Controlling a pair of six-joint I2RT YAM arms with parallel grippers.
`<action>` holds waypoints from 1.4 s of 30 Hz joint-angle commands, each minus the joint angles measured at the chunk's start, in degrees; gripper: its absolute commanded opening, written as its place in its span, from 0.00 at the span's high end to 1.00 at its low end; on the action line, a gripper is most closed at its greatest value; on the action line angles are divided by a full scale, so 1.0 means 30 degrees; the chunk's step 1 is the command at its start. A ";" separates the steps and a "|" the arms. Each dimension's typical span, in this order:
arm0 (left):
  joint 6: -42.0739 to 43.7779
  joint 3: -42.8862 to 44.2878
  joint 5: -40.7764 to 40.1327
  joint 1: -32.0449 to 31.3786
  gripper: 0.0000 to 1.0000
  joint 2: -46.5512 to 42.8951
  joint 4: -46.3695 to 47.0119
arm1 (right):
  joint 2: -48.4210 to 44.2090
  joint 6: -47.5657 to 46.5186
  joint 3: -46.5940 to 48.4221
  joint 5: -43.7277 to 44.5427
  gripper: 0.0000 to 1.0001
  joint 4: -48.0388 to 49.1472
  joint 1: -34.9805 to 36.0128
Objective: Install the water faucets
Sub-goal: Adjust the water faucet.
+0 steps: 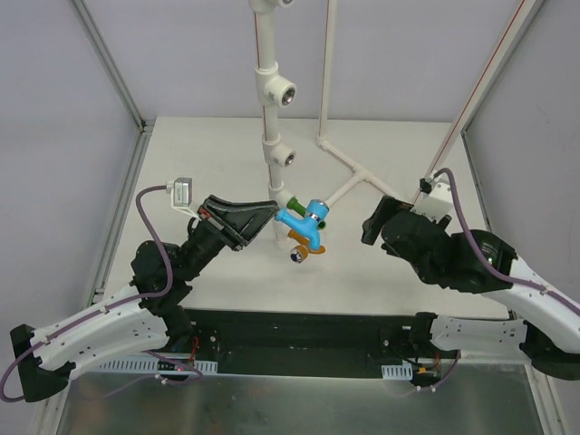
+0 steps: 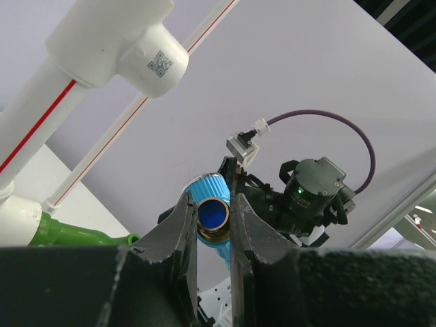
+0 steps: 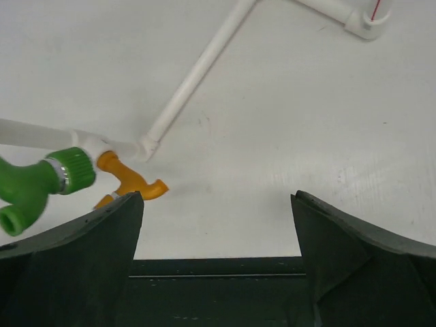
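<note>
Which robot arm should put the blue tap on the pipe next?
Probably right. The left gripper is shut on the pipe end of the blue tap, close beside the white pipe. The right gripper is open, empty and farther off.

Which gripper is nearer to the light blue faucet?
Left. The left gripper clamps the light blue faucet between its fingers. The right gripper is open and apart from it, off to the right.

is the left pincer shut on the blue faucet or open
Shut: fingers of the left pincer press both sides of the blue faucet.
</note>
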 commanded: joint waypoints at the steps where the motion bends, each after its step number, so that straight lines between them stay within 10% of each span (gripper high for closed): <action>1: 0.0405 0.0174 0.0078 -0.0110 1.00 -0.0129 0.0691 | -0.1586 -0.1696 -0.0841 -0.1015 0.01 -0.0207 0.0069; 6: 0.0609 0.0583 0.0662 -0.0110 1.00 0.0046 0.0924 | -0.9551 -0.5368 -0.8274 -0.8081 0.38 1.5493 0.0070; 9: 0.0814 0.0847 0.0839 -0.0081 1.00 0.0221 0.1304 | -1.1815 -0.5109 -1.0832 -0.9258 0.32 2.0808 0.0011; 42: -0.0269 0.1346 0.2568 -0.0081 1.00 0.4645 0.9389 | -0.4994 -0.0095 -1.3093 -1.1310 0.53 3.4000 0.0011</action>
